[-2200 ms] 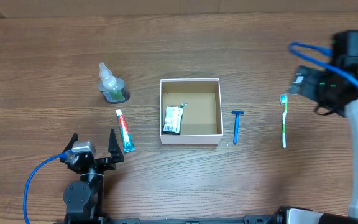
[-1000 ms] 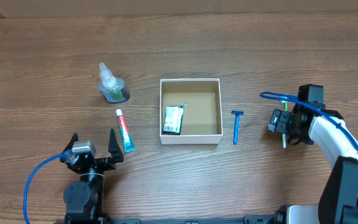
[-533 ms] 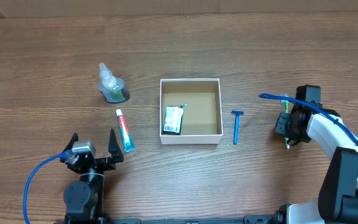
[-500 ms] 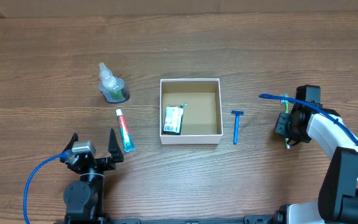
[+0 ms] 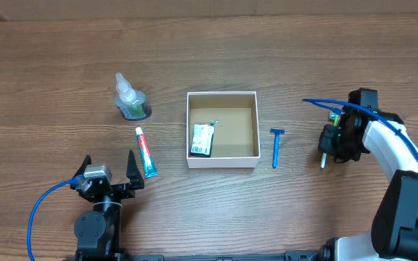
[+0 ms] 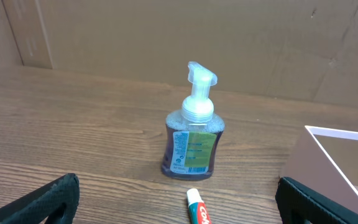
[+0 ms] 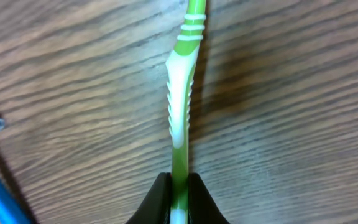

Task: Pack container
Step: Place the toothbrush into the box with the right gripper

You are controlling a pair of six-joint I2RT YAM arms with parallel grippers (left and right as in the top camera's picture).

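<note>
A wooden table (image 5: 209, 43) seen from above, with a robot arm at each lower corner. At its centre sits the container (image 5: 187, 130), one shallow square cardboard box with white walls and a brown inside, its top open. Inside lies a single small green-and-black packet (image 5: 202, 139), flat on the floor against the left wall towards the front. The rest of the brown floor is bare.

One blue razor (image 5: 276, 147) lies just beside the box's right wall, parallel to it and not touching. One toothpaste tube (image 5: 146, 152) lies left of the box, near it but apart. One small clear bottle (image 5: 129, 98) of dark purple-blue liquid with a pump top stands upright behind the tube, further from the box. Bare wood surrounds the box at back and front.

The left gripper (image 5: 109, 163) rests near the front edge, just beside the tube's lower end, jaws spread wide with nothing between them. Its wrist view shows both dark fingers (image 6: 48, 199) low at the sides, with the bottle and the tube's cap ahead.

The right gripper (image 5: 337, 141) is well right of the razor. Its wrist view shows the fingertips (image 7: 161, 190) pinched on the handle of one green-and-white toothbrush (image 7: 182, 106)
</note>
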